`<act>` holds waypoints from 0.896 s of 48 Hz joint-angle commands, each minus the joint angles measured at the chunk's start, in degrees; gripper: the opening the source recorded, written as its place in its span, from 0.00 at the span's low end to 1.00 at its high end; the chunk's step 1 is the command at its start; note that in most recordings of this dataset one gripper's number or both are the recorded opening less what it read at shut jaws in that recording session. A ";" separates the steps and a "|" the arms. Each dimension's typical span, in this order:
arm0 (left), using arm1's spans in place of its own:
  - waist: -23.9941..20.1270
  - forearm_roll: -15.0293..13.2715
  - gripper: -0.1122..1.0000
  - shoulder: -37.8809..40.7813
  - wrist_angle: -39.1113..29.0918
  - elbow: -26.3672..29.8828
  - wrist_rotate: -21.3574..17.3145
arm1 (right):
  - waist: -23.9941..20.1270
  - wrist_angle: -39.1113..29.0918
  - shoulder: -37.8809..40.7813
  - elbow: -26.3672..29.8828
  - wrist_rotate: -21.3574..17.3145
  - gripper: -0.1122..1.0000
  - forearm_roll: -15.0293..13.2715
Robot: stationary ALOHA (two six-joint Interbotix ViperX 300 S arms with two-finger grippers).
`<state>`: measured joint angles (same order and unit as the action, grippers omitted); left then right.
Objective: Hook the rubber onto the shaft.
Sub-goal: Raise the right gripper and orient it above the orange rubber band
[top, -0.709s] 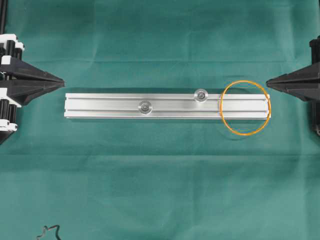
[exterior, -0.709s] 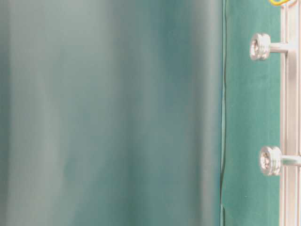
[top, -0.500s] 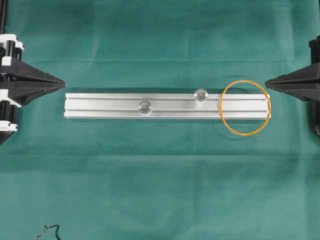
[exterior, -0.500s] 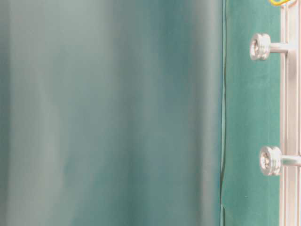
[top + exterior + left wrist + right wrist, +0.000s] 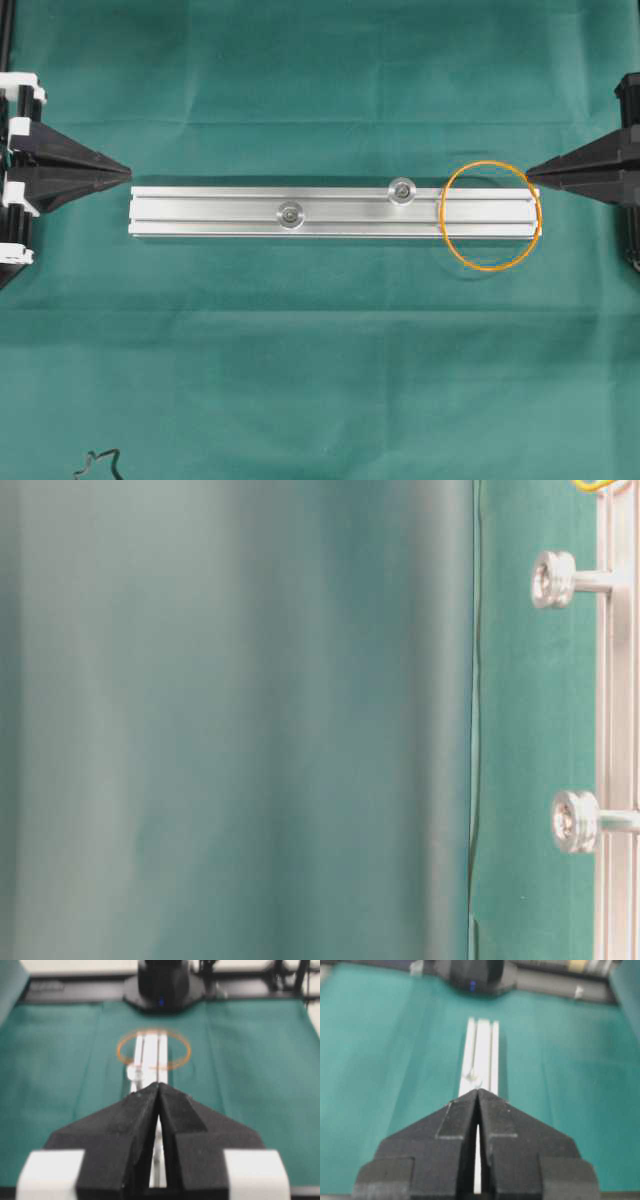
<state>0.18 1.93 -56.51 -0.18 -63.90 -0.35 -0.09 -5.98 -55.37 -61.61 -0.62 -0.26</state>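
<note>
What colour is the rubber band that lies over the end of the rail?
Orange. The rubber band shows best in the overhead view, against the silver rail.

Bright, even light, faint shadows (wrist and table-level views are blurred).

A black squiggly cord (image 5: 97, 465) lies on the green cloth (image 5: 320, 360).

Black left gripper (image 5: 159, 1086) up front, fingertips pressed together, holding nothing. Beyond it, silver rail (image 5: 149, 1057) running away over green cloth (image 5: 260, 1060). Orange rubber band (image 5: 153, 1049) looped across rail's far end, blurred.
</note>
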 commanded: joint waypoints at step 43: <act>0.18 0.26 0.10 0.79 -20.21 6.33 0.09 | 0.09 -39.11 8.88 10.46 -2.99 0.12 -0.09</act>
<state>0.26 1.93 -56.16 -20.65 -59.33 -0.35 0.00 -42.19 -47.81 -53.79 -3.60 -0.26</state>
